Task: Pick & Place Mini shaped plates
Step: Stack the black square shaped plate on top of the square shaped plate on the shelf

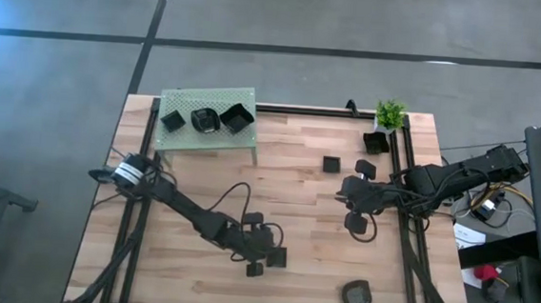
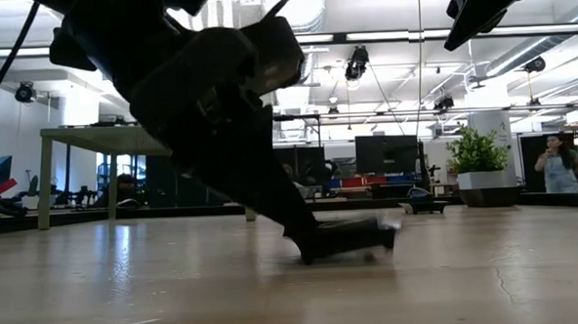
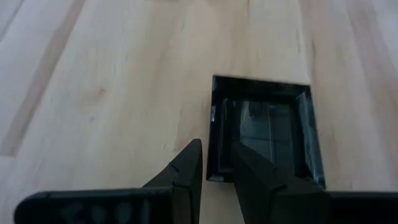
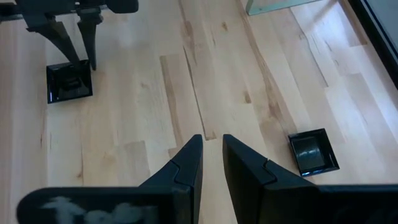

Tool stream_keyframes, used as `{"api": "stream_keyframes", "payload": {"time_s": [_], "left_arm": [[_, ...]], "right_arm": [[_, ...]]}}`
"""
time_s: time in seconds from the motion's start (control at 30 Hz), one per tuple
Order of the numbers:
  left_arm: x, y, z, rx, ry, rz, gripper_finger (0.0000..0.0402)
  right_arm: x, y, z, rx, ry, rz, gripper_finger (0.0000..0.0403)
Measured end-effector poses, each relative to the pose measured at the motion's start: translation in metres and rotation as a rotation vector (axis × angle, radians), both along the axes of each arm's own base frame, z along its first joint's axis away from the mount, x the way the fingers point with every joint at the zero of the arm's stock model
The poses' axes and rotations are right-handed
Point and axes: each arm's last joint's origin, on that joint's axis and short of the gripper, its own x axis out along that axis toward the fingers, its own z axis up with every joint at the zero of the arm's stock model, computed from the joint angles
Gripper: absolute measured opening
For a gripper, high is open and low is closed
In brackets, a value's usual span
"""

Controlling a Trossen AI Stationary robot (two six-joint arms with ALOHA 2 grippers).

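Note:
A square black mini plate (image 3: 264, 134) lies flat on the wooden table near its front edge (image 1: 278, 258). My left gripper (image 3: 217, 180) is open, slanting down over the plate's near corner. One finger (image 3: 186, 174) stands outside the rim and the other (image 3: 264, 183) over the plate's hollow. My right gripper (image 4: 212, 155) hangs well above the table's right half (image 1: 358, 220), its fingers slightly apart with nothing between them. Another square plate (image 4: 314, 152) lies on the table below it. My left gripper stands astride the plate's rim (image 3: 214, 168) at a corner, one finger outside and one inside, slanting down from the table's left. I cannot tell whether either finger touches the rim. The plate rests on the table.
The green perforated platform (image 1: 181, 140) at the back left carries three plates (image 1: 204, 120). More plates lie at the right: (image 1: 332, 163), (image 1: 365, 166), one (image 1: 376, 142) by the potted plant (image 1: 390, 114), and one (image 1: 356, 294) near the front edge. Bare wood lies mid-table.

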Motion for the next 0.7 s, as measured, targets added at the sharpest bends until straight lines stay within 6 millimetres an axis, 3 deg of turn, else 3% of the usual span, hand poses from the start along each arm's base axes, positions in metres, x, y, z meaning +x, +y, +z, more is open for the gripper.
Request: {"api": "stream_keyframes", "payload": {"time_s": [0.7], "left_arm": [[-0.0006,-0.0007,-0.0017,-0.049,0.028,-0.022,0.0078]], "right_arm": [[0.0,0.0,-0.0001,0.0,0.0,0.0,0.0059]]}}
